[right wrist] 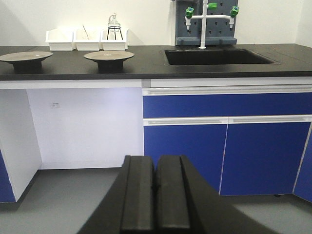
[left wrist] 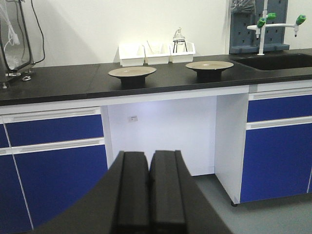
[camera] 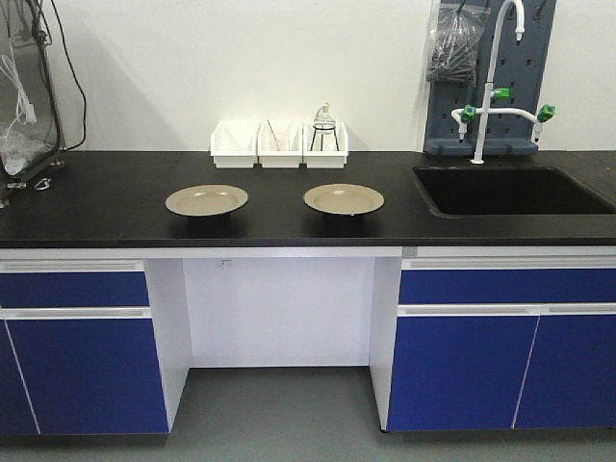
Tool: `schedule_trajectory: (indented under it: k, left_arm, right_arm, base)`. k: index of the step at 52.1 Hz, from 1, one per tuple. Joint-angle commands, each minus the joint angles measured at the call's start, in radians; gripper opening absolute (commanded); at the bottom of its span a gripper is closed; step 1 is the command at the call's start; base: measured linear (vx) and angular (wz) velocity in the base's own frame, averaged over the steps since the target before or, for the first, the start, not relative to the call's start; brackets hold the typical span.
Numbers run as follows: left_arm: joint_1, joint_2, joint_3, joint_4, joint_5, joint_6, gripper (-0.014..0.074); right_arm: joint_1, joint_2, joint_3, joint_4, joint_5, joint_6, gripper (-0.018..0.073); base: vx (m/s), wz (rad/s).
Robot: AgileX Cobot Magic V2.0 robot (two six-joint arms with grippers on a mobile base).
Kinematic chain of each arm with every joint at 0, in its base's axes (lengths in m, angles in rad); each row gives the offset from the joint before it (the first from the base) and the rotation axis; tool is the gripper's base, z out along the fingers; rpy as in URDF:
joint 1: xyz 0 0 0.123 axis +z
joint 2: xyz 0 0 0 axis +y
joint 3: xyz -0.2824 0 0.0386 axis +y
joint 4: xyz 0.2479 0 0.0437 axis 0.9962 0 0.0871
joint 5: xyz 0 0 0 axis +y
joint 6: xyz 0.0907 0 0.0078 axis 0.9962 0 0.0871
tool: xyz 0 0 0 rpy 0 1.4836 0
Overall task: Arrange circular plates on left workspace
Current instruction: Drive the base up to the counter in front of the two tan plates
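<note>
Two round beige plates rest side by side on the black countertop (camera: 96, 183): the left plate (camera: 206, 199) (left wrist: 132, 72) (right wrist: 26, 56) and the right plate (camera: 344, 198) (left wrist: 209, 65) (right wrist: 108, 55). Neither arm shows in the front view. My left gripper (left wrist: 148, 158) hangs low in front of the cabinets, jaws pressed together with nothing between them. My right gripper (right wrist: 156, 161) is likewise shut and empty, well below the counter and far from both plates.
Three white bins (camera: 280, 144) line the wall behind the plates, one holding a glass flask on a stand (camera: 324, 127). A recessed sink (camera: 510, 190) with a white tap (camera: 496, 77) lies at the right. Equipment with cables (camera: 24, 96) stands at the counter's far left.
</note>
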Motion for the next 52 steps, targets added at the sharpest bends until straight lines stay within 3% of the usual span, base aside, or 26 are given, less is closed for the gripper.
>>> schedule_trajectory:
  k: [1,52]
  left_arm:
    - [-0.004,-0.015,0.02,0.003,-0.08,-0.006,0.0002]
    - [-0.004,-0.015,0.02,0.003,-0.08,-0.006,0.0002]
  right_arm:
    - [-0.003,-0.014,0.021,-0.012,-0.08,0.0,-0.0002]
    - [-0.003,-0.014,0.021,-0.012,-0.08,0.0,-0.0002]
  base:
    - [0.0,0.0]
    - [0.05,0.01]
